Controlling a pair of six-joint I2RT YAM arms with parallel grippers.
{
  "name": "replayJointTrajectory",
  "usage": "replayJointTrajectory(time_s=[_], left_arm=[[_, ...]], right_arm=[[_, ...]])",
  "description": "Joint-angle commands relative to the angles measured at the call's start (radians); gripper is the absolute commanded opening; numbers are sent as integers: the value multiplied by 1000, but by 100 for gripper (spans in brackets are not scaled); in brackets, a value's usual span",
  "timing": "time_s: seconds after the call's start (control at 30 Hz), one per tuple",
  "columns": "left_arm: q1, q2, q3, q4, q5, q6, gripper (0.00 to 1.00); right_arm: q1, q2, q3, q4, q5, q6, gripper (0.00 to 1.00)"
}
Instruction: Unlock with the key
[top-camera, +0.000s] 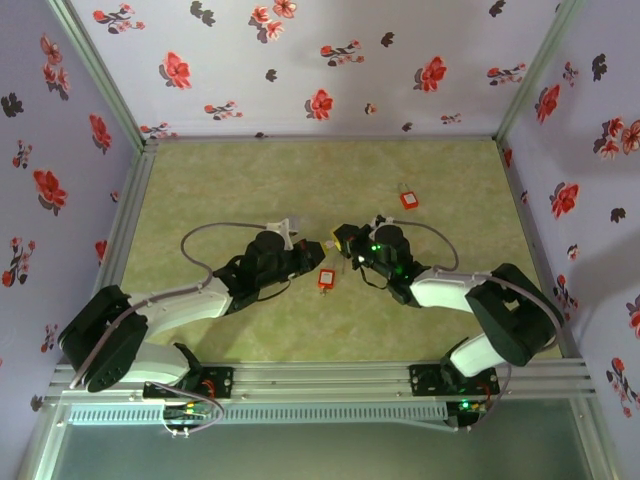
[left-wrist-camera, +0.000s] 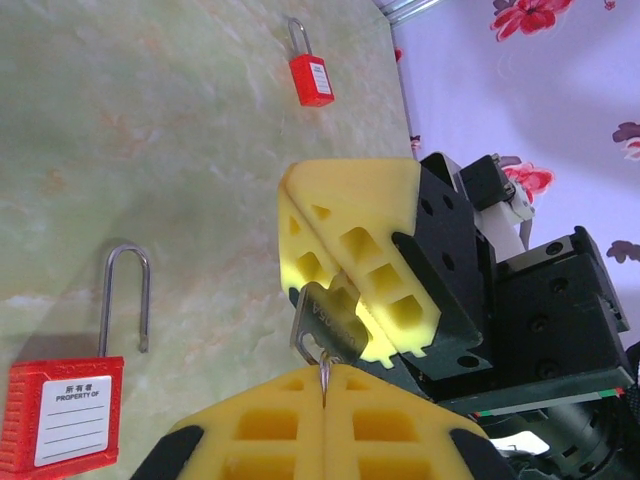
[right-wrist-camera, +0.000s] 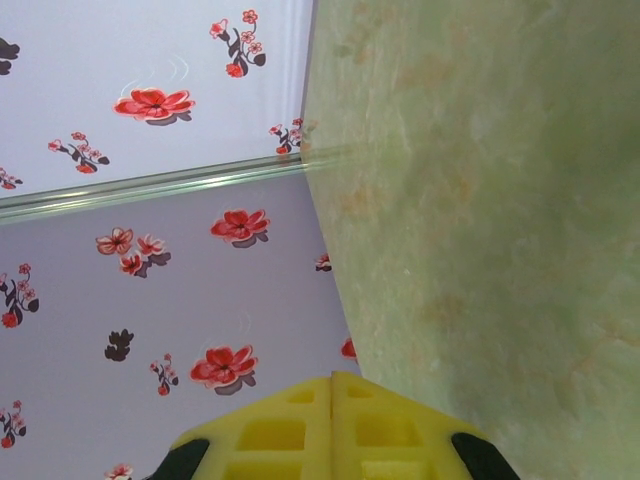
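Key (left-wrist-camera: 326, 322) hanging in air over table (top-camera: 250, 190) centre, both grippers on it. Right gripper (left-wrist-camera: 297, 236) clenching blade end; left gripper (left-wrist-camera: 323, 388) pinching ring wire at bow. Nearest padlock (left-wrist-camera: 64, 418) lying flat beside and below key, long axis running away from my left fingers, shackle (left-wrist-camera: 125, 300) at near end. Top view placing it between both grippers, about equally near. Right wrist view showing pads (right-wrist-camera: 270, 435) pressing together, seam closed.
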Motion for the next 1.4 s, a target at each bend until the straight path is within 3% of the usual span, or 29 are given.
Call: replayJointTrajectory(time_s=[0.0,0.03,0.1,0.23,0.5,0.67,0.83,1.23,1.37], left_arm=[[-5,-32,8,-34,-25,45,22],[-4,-40,7,-32,-25,36,47],[-1,-69,-11,-3,-27,-1,67],[19,-108,4,11,3,-106,76],[18,-5,28,266,68,-250,71],[5,99,56,460,90,-321,67],[-25,155,102,516,99,-331,64],[-51,172,76,578,99,-336,38],[-66,177,68,593,102,-342,35]], right_arm=[[-8,-42,-14,-18,4,-42,0],[-8,-52,-16,-20,4,-52,0],[-11,-78,-24,-21,7,-77,0],[-17,-180,-46,-53,36,-159,0],[-33,-377,13,-244,45,-268,0],[-33,-403,14,-266,39,-264,0],[-33,-397,-4,-231,45,-243,0],[-34,-365,-18,-188,51,-214,0],[-34,-360,-21,-182,57,-208,0]])
